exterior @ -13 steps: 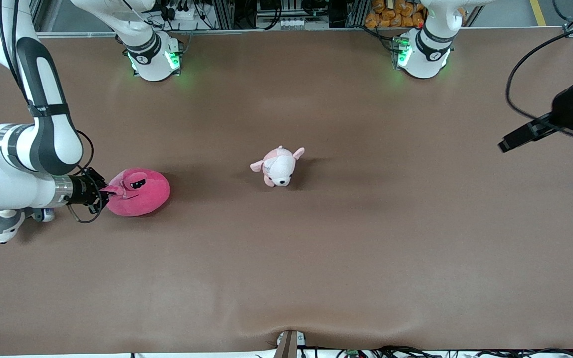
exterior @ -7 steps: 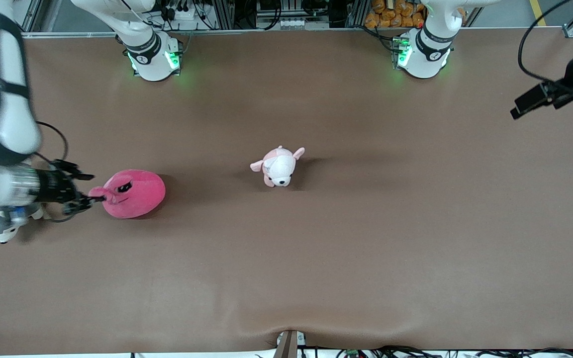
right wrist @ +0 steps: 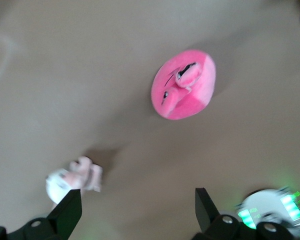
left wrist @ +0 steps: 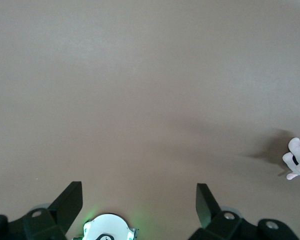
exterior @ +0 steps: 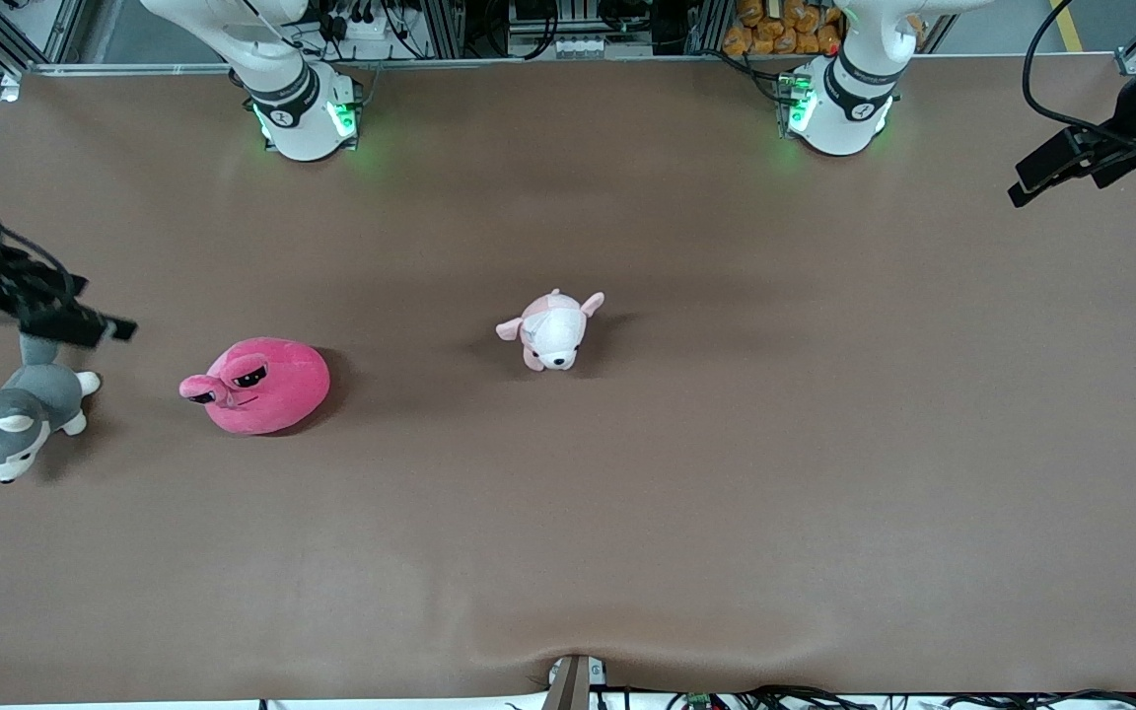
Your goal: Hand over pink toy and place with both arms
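Pink toy [exterior: 258,386]: lies on the bench [exterior: 627,513] toward the right arm's end, upright on its base, stalk eyes turned toward that end of the bench. Nothing touches it. Also visible in the right wrist view [right wrist: 184,91], resting free.

Right gripper [exterior: 65,318]: in the air over the bench edge at the right arm's end, above the grey-and-white husky plush and apart from the pink toy. Fingers spread wide with nothing between them, as the right wrist view shows [right wrist: 139,210].

Left gripper [exterior: 1061,168]: in the air over the left arm's end of the bench, well apart from the pink toy. The left wrist view [left wrist: 139,205] shows its fingers spread wide and empty above bare bench. This arm waits.

Pale pink-and-white puppy plush [exterior: 552,330]: near the bench centre, between the pink toy and the left arm's end. Not part of the task.

Grey-and-white husky plush [exterior: 11,419]: at the bench edge, nearer the right arm's end than the pink toy. Not part of the task.

Placement rationale: the right arm has just set the pink toy down at its own end and let go, so no handover is still needed.

Task status: judged finished; no gripper holds the pink toy.
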`<move>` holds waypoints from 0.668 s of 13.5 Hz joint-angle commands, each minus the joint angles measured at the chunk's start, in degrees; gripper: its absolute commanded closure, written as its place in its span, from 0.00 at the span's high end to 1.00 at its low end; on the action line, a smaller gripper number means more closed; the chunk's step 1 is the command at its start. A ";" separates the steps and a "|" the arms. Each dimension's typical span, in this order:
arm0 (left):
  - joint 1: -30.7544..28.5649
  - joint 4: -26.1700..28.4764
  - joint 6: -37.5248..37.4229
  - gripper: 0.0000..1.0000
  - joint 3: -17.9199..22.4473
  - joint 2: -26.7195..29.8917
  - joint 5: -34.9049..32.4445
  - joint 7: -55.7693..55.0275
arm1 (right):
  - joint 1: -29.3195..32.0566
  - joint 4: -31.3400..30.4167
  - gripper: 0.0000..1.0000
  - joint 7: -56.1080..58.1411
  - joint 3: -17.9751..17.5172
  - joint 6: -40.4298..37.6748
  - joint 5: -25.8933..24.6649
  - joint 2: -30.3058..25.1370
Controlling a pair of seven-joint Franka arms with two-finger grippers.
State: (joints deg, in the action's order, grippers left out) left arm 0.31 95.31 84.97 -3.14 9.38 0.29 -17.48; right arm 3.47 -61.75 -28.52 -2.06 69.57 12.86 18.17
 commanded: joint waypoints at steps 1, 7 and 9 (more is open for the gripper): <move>0.57 0.76 0.64 1.00 -0.11 0.82 0.06 1.05 | -4.07 -0.03 1.00 14.75 -0.40 -3.81 -7.74 -6.28; 0.57 -0.38 -2.08 1.00 -1.16 0.82 -0.02 1.14 | -4.96 -20.83 1.00 25.80 0.13 1.51 -10.49 -21.93; 0.57 -0.47 -3.14 1.00 -1.43 0.82 -0.11 1.49 | -5.05 -21.92 1.00 25.89 -0.14 3.02 -11.63 -22.21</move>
State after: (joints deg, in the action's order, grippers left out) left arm 0.73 95.20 83.34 -4.32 9.47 0.29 -17.32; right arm -1.98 -78.08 -3.90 -1.75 69.74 3.12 -0.53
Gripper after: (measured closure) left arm 0.000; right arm 0.000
